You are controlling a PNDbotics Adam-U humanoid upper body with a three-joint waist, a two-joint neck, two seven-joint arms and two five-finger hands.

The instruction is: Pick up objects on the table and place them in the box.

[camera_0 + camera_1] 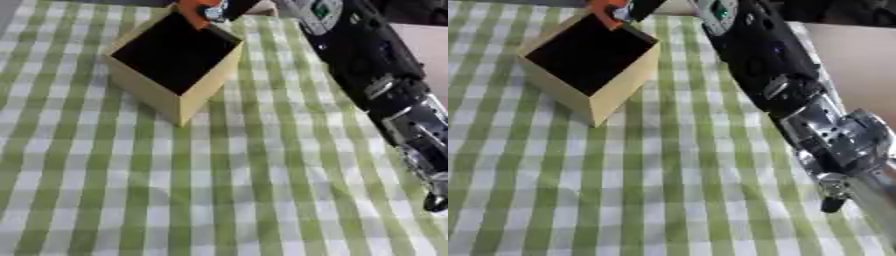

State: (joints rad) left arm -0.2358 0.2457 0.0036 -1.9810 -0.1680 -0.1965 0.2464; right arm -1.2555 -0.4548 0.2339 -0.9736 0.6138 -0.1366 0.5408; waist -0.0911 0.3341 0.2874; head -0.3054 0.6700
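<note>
A tan box (144,92) with a dark inside stands at the back left of the green-and-white checked cloth, one corner turned toward me. Over its far corner hangs a small orange object (194,10), with a pale bit beside it. My right hand (234,7) is at the view's top edge, largely cut off, and its dark fingers close on the orange object. The black right arm (367,65) runs diagonally from the lower right up to that hand. No other loose object shows on the cloth. My left hand is out of sight.
The checked cloth (219,190) covers the table from the box to the near edge. A bare pale strip of table (859,60) shows past the cloth at the right, behind the arm.
</note>
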